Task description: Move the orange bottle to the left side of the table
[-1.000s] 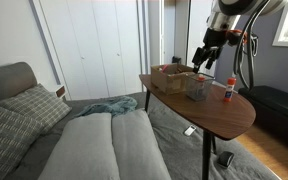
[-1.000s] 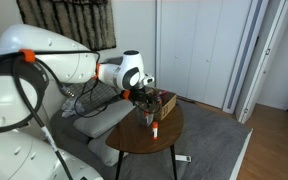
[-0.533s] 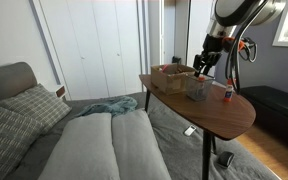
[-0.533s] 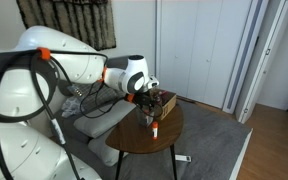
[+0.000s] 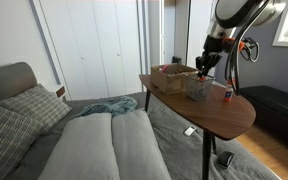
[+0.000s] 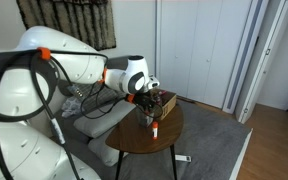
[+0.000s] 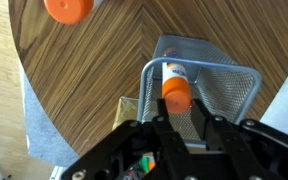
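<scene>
Exterior views across table [image 5: 224, 115]; wrist overhead.

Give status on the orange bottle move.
Done: nothing. The orange bottle stands untouched in the wire basket. In hand: the gripper hangs over the basket, framing the orange bottle inside it. Left: grasp the bottle in the basket, carry it across, set it down.

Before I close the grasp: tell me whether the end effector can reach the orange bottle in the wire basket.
Probably yes. In the wrist view the end effector hangs over the upright orange bottle, jaws partly closed either side. The wire basket is close around it, so a finger may catch its rim.
</scene>
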